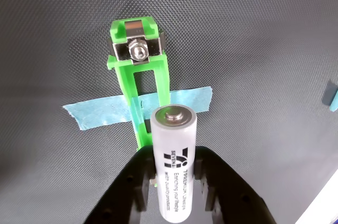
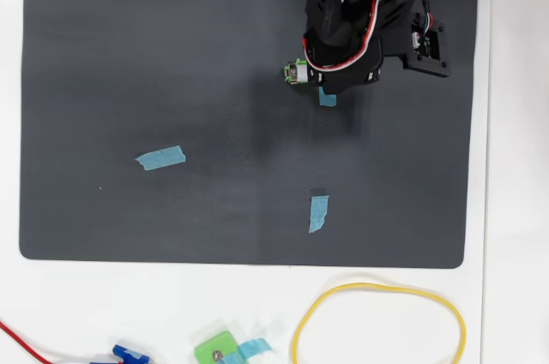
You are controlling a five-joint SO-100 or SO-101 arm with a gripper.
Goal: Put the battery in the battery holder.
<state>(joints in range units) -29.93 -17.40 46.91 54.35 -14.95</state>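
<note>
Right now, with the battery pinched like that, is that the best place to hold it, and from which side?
Probably yes. In the wrist view the gripper clamps the battery across its round body, a finger on each long side. That leaves its silver end cap free and pointing toward the green battery holder, so it could likely slide in lengthwise.

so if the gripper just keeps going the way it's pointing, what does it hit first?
Probably the battery holder. In the wrist view the gripper, shut on the battery, points down at the green frame taped to the mat; the battery's leading end would likely touch first. The height above it is unclear.
</note>
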